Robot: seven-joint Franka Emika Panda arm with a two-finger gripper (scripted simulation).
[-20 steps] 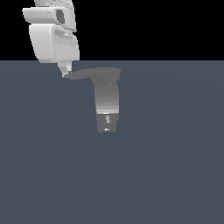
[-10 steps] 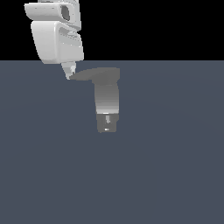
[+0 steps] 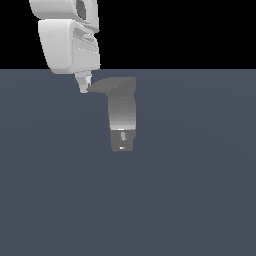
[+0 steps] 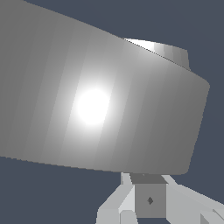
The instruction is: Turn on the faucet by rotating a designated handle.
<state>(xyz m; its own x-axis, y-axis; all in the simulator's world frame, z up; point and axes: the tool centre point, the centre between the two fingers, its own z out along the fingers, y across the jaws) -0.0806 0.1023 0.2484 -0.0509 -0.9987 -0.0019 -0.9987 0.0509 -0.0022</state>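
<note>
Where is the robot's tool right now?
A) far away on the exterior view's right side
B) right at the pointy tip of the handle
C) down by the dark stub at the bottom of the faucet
B: in the exterior view the tool sits right at the tapered tip of the handle, which sticks out from the top of the faucet.

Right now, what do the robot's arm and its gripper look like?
The arm is white and glossy, built of rounded blocky shells with grey shadowed seams. The gripper ends in small pale, tapered jaws. The wrist view shows pale angular parts around a grey square block bearing a small dark diamond mark. No cables are visible.
</note>
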